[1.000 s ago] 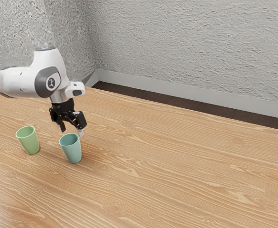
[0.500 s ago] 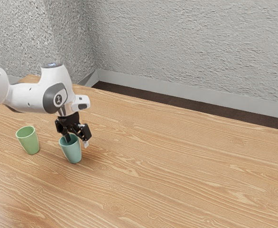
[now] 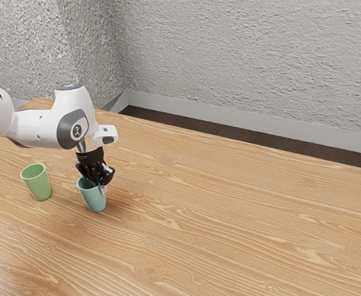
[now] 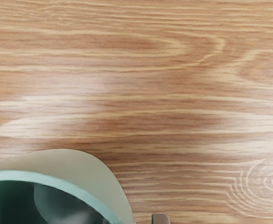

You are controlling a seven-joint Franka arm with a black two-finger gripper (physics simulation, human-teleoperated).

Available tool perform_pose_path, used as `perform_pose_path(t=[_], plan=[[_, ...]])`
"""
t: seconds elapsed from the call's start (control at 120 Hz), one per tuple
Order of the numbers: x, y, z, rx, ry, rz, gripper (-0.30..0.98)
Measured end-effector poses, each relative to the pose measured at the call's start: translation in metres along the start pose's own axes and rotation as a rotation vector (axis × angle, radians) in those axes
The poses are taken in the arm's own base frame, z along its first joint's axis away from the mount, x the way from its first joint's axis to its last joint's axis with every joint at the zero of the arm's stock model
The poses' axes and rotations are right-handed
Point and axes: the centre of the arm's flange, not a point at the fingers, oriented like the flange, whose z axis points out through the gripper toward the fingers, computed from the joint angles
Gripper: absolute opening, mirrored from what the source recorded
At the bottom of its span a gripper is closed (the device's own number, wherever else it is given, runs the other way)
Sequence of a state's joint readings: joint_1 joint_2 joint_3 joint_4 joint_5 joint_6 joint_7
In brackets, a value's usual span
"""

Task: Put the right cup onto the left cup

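In the exterior view my gripper (image 3: 101,186) is at the teal cup's rim, on the side away from the green cup. One finger reaches inside, the other stands outside, and it looks shut on the wall between them. The teal cup (image 3: 93,199) stands upright on the table. Apart from it, toward the exterior view's left, the green cup (image 3: 37,183) is also upright with its mouth up. In the wrist view part of the teal cup's rim (image 4: 62,185) curves close under the hand, beside the gripper (image 4: 136,221).
Both cups stand on a wood-grain table (image 3: 230,216). Beyond the table's far edge are a dark floor strip, a pale baseboard (image 3: 230,121) and a rough grey wall (image 3: 248,55).
My hand has come down from above the teal cup to its rim, and the fingers have drawn together there. Both cups have kept their places.
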State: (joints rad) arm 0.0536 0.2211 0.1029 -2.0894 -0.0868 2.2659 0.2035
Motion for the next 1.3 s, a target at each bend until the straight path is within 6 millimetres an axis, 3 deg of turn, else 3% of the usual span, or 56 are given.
perform_pose_path(t=[0.175,0.317,0.508,0.692,0.758,0.825,0.917,0.983,1.2,1.3], plan=[[0.0,0.0,-0.003,0.001,0.002,0.001,-0.07],[-0.003,0.002,-0.024,0.0,0.022,0.001,-0.08],[-0.013,0.004,-0.086,-0.001,0.076,0.004,-0.09],[-0.032,-0.008,-0.148,0.018,0.112,-0.002,-0.1],[-0.041,-0.019,-0.167,0.03,0.123,-0.015,-0.1],[-0.049,-0.045,-0.182,0.046,0.123,-0.053,-0.1],[-0.06,-0.083,-0.191,0.066,0.106,-0.113,-0.1],[-0.065,-0.098,-0.193,0.076,0.092,-0.137,-0.1],[-0.044,-0.11,-0.192,0.105,0.064,-0.14,-0.1],[-0.035,-0.115,-0.18,0.11,0.043,-0.142,-0.1]])
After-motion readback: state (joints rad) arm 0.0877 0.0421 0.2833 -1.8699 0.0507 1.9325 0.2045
